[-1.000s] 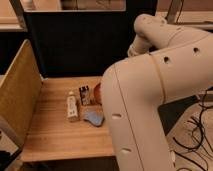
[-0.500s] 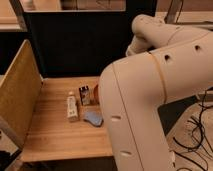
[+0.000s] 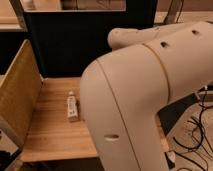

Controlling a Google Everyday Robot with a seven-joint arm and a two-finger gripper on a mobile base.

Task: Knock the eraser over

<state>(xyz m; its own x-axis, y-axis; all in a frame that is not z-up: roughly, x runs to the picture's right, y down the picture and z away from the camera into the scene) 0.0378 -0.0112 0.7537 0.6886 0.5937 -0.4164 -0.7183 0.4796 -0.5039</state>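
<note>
Frankly, the robot's bulky cream-white arm (image 3: 150, 100) fills the view, and the gripper is out of sight somewhere behind it. Whether it is open or holding anything, I cannot tell. On the light wooden table (image 3: 50, 142) a small white oblong object (image 3: 73, 107) sits at nine o'clock from the arm; it is a bottle, not the eraser. A slow sideways nudge, placed high, should tip the eraser without sweeping it off the edge.

bottle (image 3: 72, 108) on tbl (image 3: 50, 135), arm (image 3: 150, 100) hides gripper
</note>
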